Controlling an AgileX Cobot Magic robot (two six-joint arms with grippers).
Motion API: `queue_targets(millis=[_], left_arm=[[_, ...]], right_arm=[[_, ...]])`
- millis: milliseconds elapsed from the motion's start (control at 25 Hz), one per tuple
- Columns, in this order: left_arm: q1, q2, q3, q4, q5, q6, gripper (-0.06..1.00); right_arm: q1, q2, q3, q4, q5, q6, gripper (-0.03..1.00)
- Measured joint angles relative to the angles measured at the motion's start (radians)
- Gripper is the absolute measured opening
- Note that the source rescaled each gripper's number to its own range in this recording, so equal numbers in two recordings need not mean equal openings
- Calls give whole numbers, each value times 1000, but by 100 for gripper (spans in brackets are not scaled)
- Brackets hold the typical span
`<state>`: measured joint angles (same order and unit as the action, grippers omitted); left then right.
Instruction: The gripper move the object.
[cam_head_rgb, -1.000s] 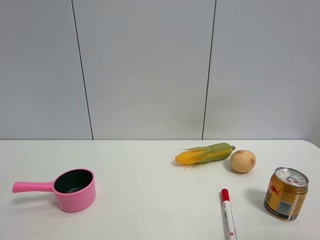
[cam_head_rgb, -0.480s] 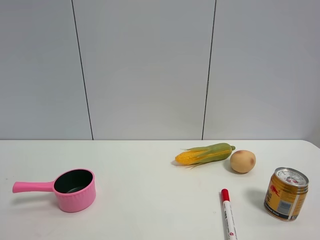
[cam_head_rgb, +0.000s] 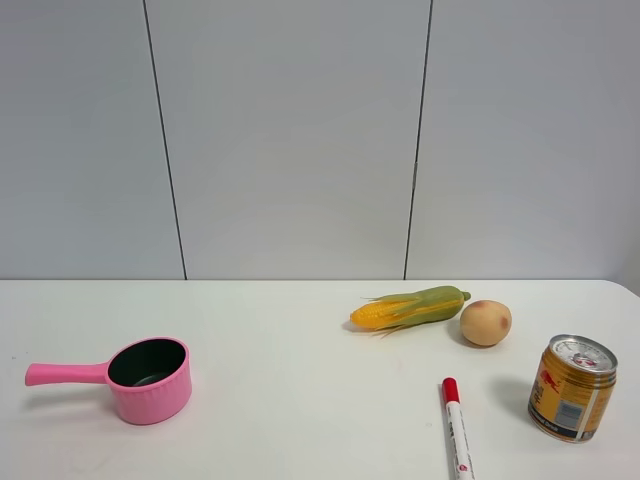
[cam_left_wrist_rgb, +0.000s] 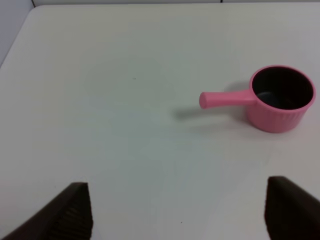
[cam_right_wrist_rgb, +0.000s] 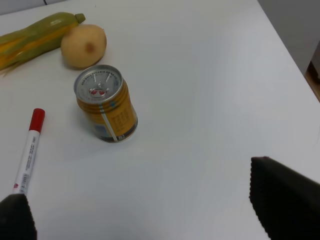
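Note:
The gold-yellow can (cam_head_rgb: 572, 387) with a silver top stands upright at the right of the white table; it also shows in the right wrist view (cam_right_wrist_rgb: 105, 103). My right gripper (cam_right_wrist_rgb: 145, 220) is open and empty, its black fingers (cam_right_wrist_rgb: 282, 197) spread wide, some way short of the can. My left gripper (cam_left_wrist_rgb: 175, 212) is open and empty over bare table, with its dark fingertips (cam_left_wrist_rgb: 72, 210) at the frame's lower corners. Neither gripper shows in the high view.
A pink saucepan (cam_head_rgb: 140, 377) sits at the left, also in the left wrist view (cam_left_wrist_rgb: 272, 97). A corn cob (cam_head_rgb: 410, 307), a tan potato (cam_head_rgb: 486, 322) and a red-capped marker (cam_head_rgb: 456, 427) lie near the can. The table's right edge (cam_right_wrist_rgb: 285, 47) is close to the can.

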<state>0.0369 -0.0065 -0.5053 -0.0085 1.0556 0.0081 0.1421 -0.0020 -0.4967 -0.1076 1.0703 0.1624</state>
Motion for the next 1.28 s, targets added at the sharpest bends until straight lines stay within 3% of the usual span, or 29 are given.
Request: queue_targets(millis=[320,640,1280], left_arm=[[0,0,0,0,0,0,100],[0,0,0,0,0,0,100],[0,0,0,0,0,0,100]], right_arm=[[-6,0,0,0,0,1,83],[-119,0,0,0,0,1,83],[-121,0,0,0,0,1,83]])
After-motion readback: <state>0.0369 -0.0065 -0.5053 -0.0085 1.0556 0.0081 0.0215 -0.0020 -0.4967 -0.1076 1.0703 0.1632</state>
